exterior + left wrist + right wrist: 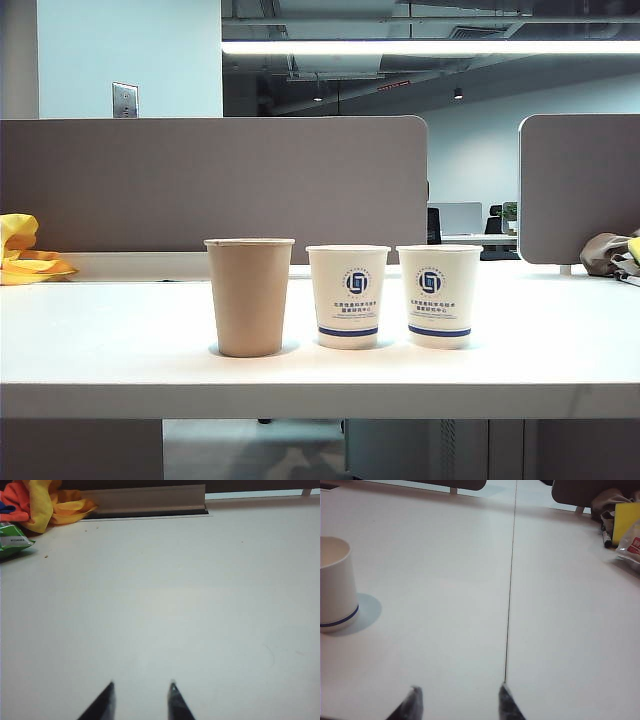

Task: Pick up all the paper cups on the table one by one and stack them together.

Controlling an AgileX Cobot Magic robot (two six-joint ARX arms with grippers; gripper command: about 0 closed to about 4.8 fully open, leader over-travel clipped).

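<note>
1. Three upright paper cups stand in a row on the table (100,350): the brown cup (249,296), the middle white cup (348,296) and the right white cup (438,295), near but apart.
2. The right gripper (457,696) hovers empty, fingers apart; a white cup, probably the right one, stands off to its side.
3. The left gripper (141,692), fingers apart and empty, faces bare table, so the right arm looks nearer.

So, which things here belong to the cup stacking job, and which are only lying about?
Belong to the job:
- brown paper cup
- middle white cup
- right white cup
- table
- left gripper, open above bare table
- right gripper, open, beside one white cup

Just lying about:
- yellow cloth
- green packet
- bag
- grey partition panels
</note>
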